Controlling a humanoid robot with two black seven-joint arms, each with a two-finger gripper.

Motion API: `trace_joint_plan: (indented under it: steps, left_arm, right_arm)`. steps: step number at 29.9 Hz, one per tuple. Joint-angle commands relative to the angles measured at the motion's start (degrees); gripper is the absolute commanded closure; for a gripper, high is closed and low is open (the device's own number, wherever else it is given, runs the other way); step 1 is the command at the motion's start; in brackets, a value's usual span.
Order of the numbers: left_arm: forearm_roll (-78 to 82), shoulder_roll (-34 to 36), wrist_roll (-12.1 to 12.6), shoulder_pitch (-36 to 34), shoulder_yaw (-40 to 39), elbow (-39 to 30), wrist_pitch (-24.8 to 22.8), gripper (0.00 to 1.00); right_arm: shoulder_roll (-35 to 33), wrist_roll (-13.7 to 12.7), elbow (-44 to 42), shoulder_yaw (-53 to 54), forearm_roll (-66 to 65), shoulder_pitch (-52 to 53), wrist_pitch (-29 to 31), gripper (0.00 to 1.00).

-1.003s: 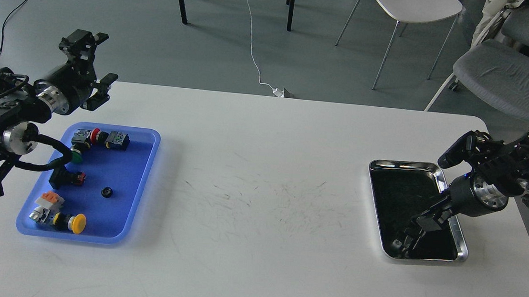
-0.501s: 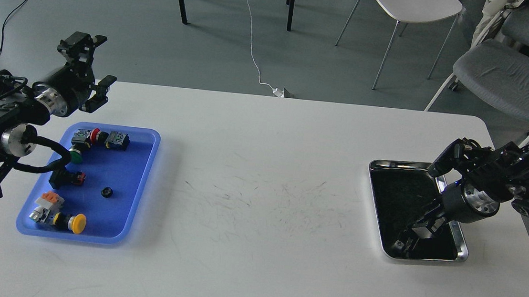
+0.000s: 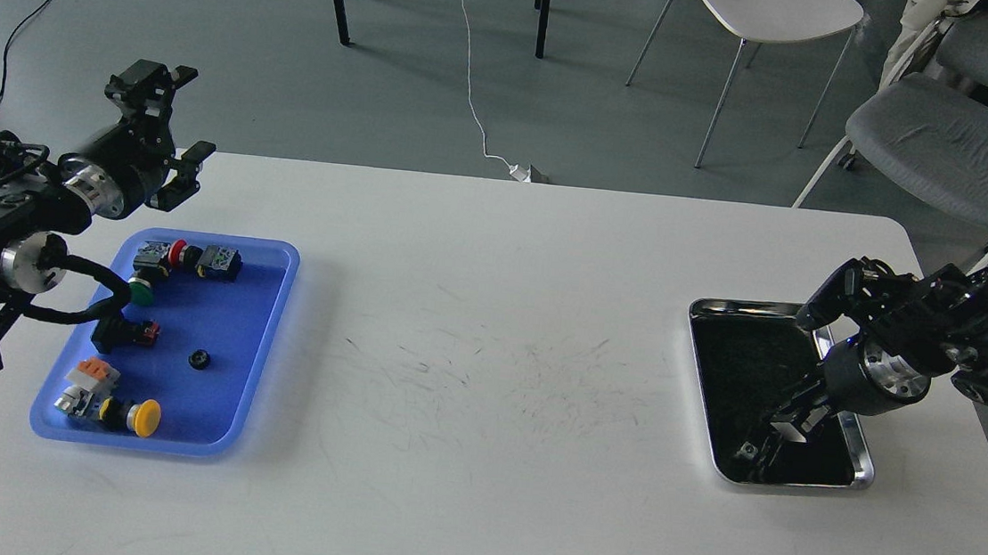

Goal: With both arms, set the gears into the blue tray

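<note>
Right gripper dipped lower into silver tray, fingers indistinct, grip cannot tell; left gripper spread wide at 11 o'clock of blue tray; one gear inside w/ switches.

No legible text, labels, brand marks or numbers anywhere in the head view. Push-button switches in the blue tray show coloured caps only; any markings on their bodies are too small to read. Silver tray, desk and arm housings carry no readable print at this resolution.
</note>
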Motion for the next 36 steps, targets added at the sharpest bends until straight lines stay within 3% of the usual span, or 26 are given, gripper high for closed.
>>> trace_joint_plan:
  steps: [1,12,17,22,36]
  left_arm:
    - [0.0,0.01,0.0,0.01,0.0,0.0,-0.08,0.01]
    - [0.0,0.01,0.0,0.53,-0.09,0.0,-0.08,0.01]
    - [0.0,0.01,0.0,0.8,-0.09,0.0,-0.08,0.01]
    - [0.09,0.01,0.0,0.8,0.0,0.0,0.01,0.01]
    - [0.27,0.53,0.09,0.8,0.0,0.0,0.01,0.01]
  right_arm:
    - [0.43,0.0,-0.28,-0.13,0.0,-0.01,0.0,0.6]
    - [1.13,0.0,-0.81,-0.13,-0.17,-0.63,0.09,0.71]
    - [1.13,0.0,-0.81,-0.22,-1.23,-0.46,0.26,0.82]
    - [1.13,0.0,-0.81,-0.22,-1.32,-0.19,0.53,0.98]
    - [1.4,0.0,-1.34,3.2,1.05,9.47,0.53,0.99]
